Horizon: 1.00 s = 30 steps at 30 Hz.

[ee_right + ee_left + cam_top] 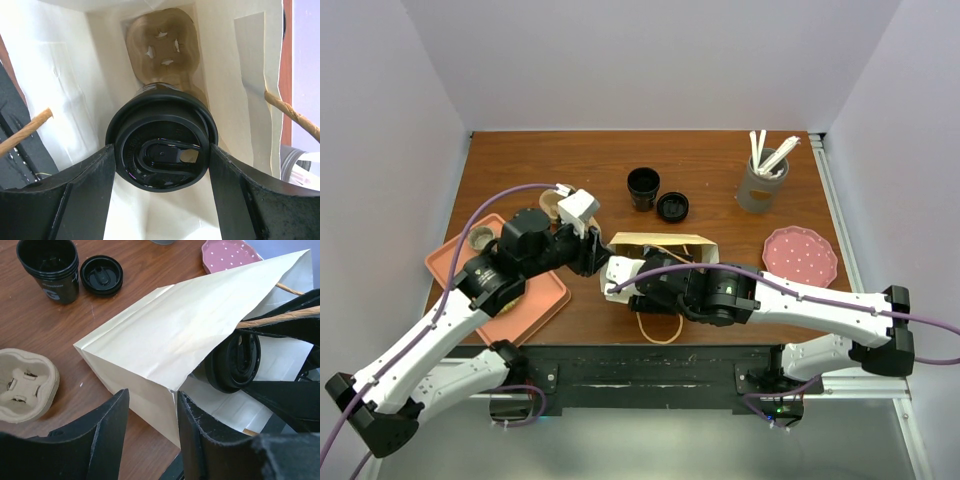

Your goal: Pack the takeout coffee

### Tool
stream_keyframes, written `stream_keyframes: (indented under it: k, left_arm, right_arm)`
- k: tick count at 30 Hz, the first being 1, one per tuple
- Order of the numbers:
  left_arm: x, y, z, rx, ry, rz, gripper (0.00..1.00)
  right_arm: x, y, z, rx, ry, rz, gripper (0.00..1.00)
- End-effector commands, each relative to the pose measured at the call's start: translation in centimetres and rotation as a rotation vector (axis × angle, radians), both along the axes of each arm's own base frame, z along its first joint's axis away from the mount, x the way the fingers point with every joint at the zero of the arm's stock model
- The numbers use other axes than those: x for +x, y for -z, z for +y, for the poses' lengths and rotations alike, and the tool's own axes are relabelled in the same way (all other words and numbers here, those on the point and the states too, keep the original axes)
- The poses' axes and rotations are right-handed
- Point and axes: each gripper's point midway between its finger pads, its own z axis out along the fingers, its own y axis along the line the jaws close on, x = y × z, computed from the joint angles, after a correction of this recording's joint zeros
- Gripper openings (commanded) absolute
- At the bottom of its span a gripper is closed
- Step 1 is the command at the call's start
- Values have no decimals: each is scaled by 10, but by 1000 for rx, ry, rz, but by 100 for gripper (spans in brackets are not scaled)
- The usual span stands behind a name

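The takeout coffee (160, 127), a black cup with a sip lid, is inside the open mouth of a cream paper bag (55, 75) that stands upright. My right gripper (161, 152) is shut on the coffee just below the lid rim. The lid also shows in the left wrist view (234, 360), inside the bag (180, 325). A brown cup carrier (160, 45) sits at the bag's bottom. My left gripper (152, 402) is open and straddles the near corner of the bag's mouth. In the top view both grippers, left (597, 255) and right (625, 278), meet at the bag (660, 243).
A lidless black cup (643, 187) and a loose black lid (672, 207) stand behind the bag. A second cardboard carrier (22, 385) lies to the bag's left. An orange tray (535, 300) is at the left, a pink dotted plate (800, 255) and a grey utensil holder (761, 180) at the right.
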Motion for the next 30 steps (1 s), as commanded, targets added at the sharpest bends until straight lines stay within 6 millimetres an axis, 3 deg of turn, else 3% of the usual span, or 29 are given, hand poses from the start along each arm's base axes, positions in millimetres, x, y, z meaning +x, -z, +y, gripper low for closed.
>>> stream_keyframes:
  k: [1, 6, 8, 13, 17, 30]
  left_arm:
    - [5, -13, -2, -11, -25, 12, 47]
    - [1, -10, -7, -13, 13, 24, 40]
    - [0, -11, -9, -23, 33, 4, 27]
    - [-6, -9, -11, -30, 79, -25, 17]
    - [-8, -9, -12, -32, 96, -32, 15]
    - [-16, -11, -15, -68, 123, -24, 15]
  right_arm:
    - [1, -12, 5, 83, 16, -4, 51]
    - [-2, -1, 7, 80, 9, 13, 50]
    - [1, -4, 4, 87, 17, -11, 50]
    - [14, -15, -2, 68, 8, -89, 50]
    - [23, -19, -9, 68, 21, -100, 50]
    - [24, 12, -21, 16, 35, -77, 49]
